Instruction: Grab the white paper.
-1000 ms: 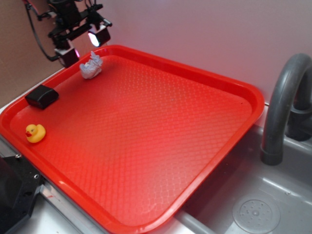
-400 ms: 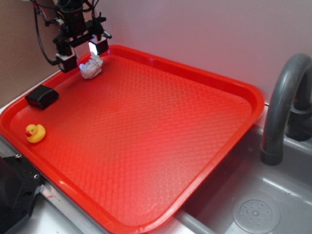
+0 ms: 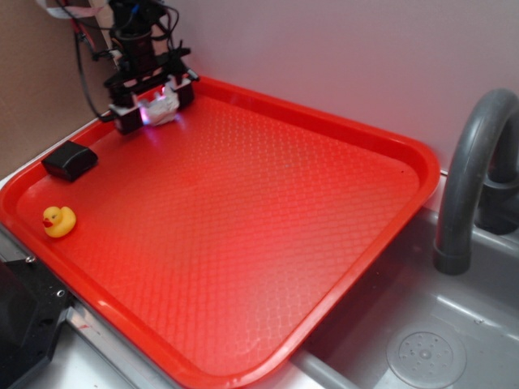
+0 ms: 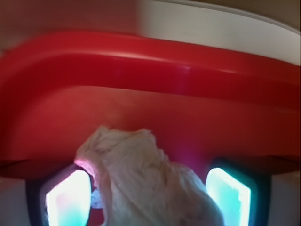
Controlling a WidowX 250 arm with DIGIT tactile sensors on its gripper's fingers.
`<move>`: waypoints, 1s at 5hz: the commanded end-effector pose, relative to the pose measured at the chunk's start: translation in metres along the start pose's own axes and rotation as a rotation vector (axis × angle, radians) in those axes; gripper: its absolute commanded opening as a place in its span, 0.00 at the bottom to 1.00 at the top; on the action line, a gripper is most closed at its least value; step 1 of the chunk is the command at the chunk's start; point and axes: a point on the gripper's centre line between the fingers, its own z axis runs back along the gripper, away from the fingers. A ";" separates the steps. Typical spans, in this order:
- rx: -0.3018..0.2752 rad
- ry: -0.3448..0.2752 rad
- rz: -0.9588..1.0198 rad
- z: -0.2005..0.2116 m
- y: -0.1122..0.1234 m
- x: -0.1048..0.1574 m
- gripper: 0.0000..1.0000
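The white paper (image 3: pixel 160 110) is a small crumpled wad at the far left corner of the red tray (image 3: pixel 340 130). My gripper (image 3: pixel 154 107) is lowered over it with one finger on each side, jaws open. In the wrist view the paper (image 4: pixel 146 179) fills the space between the two glowing pads (image 4: pixel 68 197). The right pad is close against the paper. A narrow gap shows between the paper and the left pad.
A black rectangular block (image 3: pixel 70 160) and a yellow toy duck (image 3: pixel 58 220) lie on the tray's left side. The tray rim and back wall stand just behind the gripper. A grey faucet (image 3: pixel 474 178) and sink lie to the right.
My gripper has come down and moved right from above the tray's far left corner, and now straddles the paper. The paper has moved slightly to the right.
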 end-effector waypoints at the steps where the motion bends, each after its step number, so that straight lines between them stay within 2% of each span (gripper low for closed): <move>1: -0.041 -0.006 -0.086 0.018 0.006 -0.018 0.00; 2: -0.114 -0.012 -0.206 0.070 0.022 -0.047 0.00; 3: -0.305 0.007 -0.434 0.119 0.045 -0.081 0.00; 4: -0.422 -0.033 -0.674 0.168 0.076 -0.118 0.00; 5: -0.497 -0.008 -0.915 0.220 0.086 -0.149 0.00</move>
